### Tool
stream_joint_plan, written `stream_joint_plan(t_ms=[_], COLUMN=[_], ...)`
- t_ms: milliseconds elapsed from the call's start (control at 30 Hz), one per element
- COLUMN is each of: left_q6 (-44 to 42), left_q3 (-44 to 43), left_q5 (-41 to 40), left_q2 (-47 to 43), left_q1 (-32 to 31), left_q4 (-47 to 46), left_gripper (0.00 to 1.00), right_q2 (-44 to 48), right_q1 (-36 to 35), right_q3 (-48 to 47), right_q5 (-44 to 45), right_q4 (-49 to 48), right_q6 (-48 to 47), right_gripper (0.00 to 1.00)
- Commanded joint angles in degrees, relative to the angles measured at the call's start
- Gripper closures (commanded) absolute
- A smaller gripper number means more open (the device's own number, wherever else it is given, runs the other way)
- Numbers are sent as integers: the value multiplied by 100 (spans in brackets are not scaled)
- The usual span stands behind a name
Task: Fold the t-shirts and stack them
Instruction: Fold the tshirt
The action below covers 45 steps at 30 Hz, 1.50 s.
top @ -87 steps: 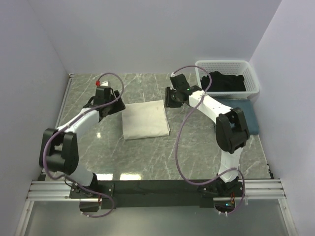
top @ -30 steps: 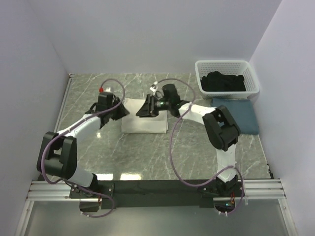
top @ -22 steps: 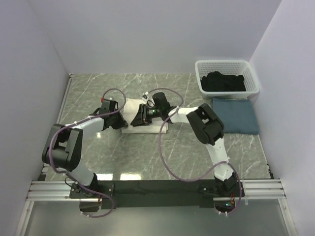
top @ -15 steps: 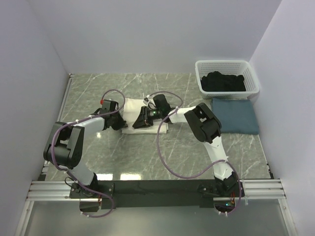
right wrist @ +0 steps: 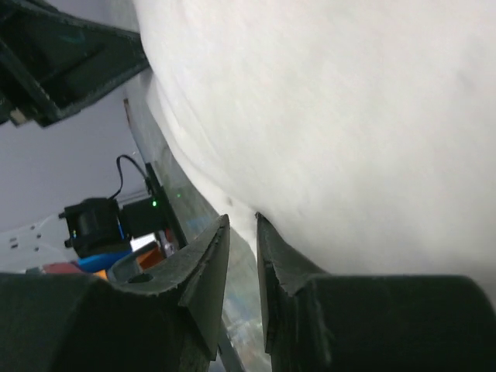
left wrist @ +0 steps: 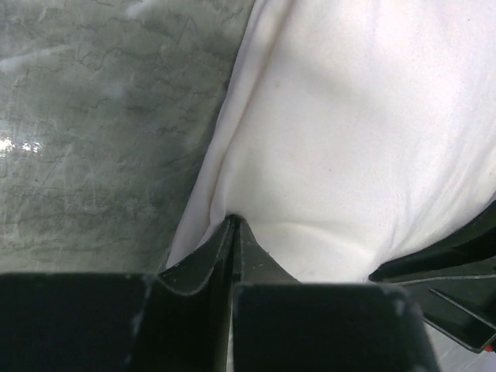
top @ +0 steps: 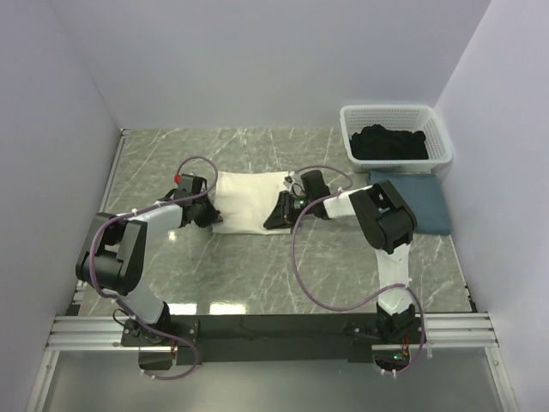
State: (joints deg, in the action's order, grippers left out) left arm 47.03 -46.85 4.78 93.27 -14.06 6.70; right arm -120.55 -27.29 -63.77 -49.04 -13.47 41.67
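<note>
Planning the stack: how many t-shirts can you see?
3: folded cream-white cloth shirt mid-table, folded slate-blue shirt right, crumpled black one in white lattice basket; more may hide there.

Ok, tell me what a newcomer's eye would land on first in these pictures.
First, the folded cream-white t-shirt in the middle of the marble table. The left gripper is shut on its left edge, and the right gripper is at its right edge with jaws nearly together. Next comes the white basket in the far right corner, holding the black t-shirt, with the folded slate-blue t-shirt just in front of it.
</note>
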Motion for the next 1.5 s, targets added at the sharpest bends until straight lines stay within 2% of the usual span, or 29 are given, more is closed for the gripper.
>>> stream_joint_plan(t_ms=[0, 133, 267, 433, 533, 667, 833, 1000, 1100, 1133, 1233, 1367, 1467], left_q6=[-53, -184, -501, -870, -853, -809, -467, -229, -360, -387, -396, -378, -413], left_q3=[150, 106, 211, 440, 598, 572, 633, 756, 432, 179, -200, -1185, -1711], left_q5=[-311, -328, -460, 321, 515, 929, 622, 243, 252, 313, 393, 707, 823], left_q2=[60, -168, -827, -1443, -1400, -787, -337, -722, -1109, -1171, -1154, -366, 311], left_q1=[-9, -9, -9, -87, -132, -201, -53, 483, 536, 536, 545, 580, 580], left_q4=[429, 368, 131, -274, -336, -231, 120, 402, 490, 482, 166, -300, -626], left_gripper=[93, 92, 85, 79, 82, 85, 94, 95, 87, 82, 75, 72, 71], right_q2=[15, 5, 251, 374, 392, 357, 278, 558, 865, 919, 1025, 1017, 622], right_q1=[276, 558, 567, 567, 567, 584, 654, 778, 813, 804, 857, 936, 1041], right_q3=[329, 804, 673, 532, 523, 523, 497, 532, 348, 113, -425, -1013, -1550], right_q5=[141, -54, 61, 105, 87, 149, 210, 298, 219, 280, 464, 1088, 1107], right_q4=[215, -419, 37, 249, 249, 345, 310, 354, 494, 669, 759, 645, 452], right_q6=[-625, -370, -677, -783, -792, -853, -775, -713, -739, -765, -678, -345, 15], right_gripper=[71, 71, 71, 71, 71, 71, 72, 72, 72, 72, 72, 70, 70])
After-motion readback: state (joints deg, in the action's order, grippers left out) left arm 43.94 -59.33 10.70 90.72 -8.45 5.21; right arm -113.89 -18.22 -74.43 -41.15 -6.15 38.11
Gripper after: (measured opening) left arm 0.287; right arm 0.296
